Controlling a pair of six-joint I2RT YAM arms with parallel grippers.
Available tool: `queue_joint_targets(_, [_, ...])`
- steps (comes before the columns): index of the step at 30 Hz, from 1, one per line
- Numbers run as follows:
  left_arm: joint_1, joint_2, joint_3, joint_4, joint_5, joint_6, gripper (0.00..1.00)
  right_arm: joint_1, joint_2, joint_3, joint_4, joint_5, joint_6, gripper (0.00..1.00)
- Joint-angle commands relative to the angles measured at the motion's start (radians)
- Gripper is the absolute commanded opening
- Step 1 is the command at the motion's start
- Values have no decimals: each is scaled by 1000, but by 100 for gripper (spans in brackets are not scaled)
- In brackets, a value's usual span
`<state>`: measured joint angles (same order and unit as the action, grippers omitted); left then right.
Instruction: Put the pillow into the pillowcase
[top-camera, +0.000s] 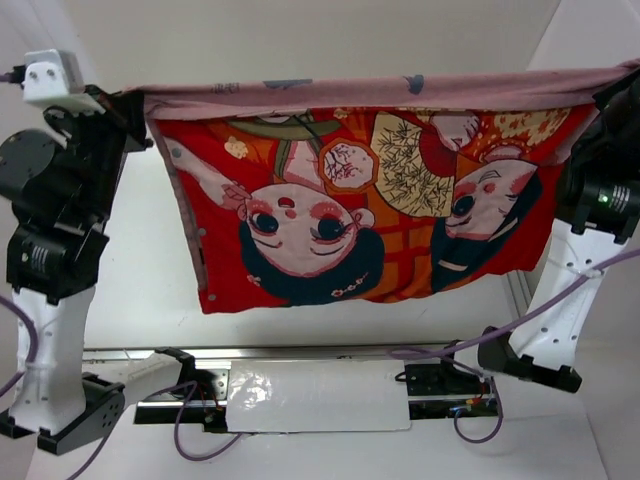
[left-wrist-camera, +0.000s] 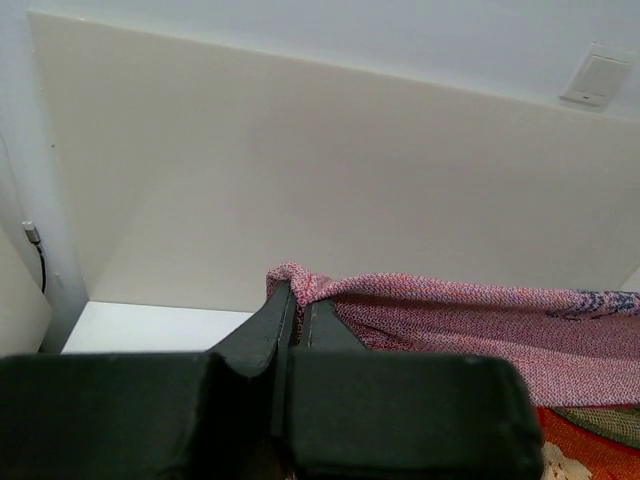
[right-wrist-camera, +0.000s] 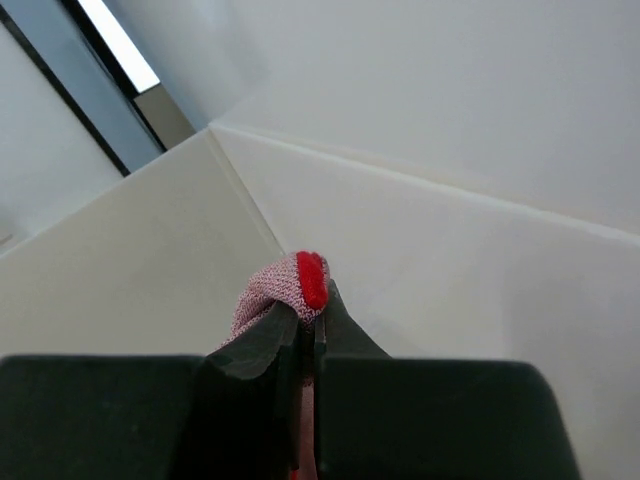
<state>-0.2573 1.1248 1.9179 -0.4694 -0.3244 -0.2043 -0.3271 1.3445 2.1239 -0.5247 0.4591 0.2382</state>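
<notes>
Pinching pillowcase (top-camera: 350, 200) by top corners, left end effector (left-wrist-camera: 297, 305) and right end effector (right-wrist-camera: 312, 300) both pressed together; stretched above counter (top-camera: 560, 440), dolls upside down. Dark marks on pink hem unreadable. Purple cables (top-camera: 430, 353) below.

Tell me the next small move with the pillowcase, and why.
Probably let go of the pillowcase above the table, opening both pinches. The left gripper and right gripper are each shut on a top corner, the cloth hangs stretched between them, and no pillow shows in any view.
</notes>
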Motion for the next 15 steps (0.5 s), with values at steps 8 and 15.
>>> queue_joint_targets(8, [61, 1, -305, 126, -202, -43, 0, -78, -4, -495, 221, -236, 50, 0])
queue_joint_targets(15, [222, 520, -198, 195, -4, -156, 0, 147, 368, -494, 354, -168, 38, 0])
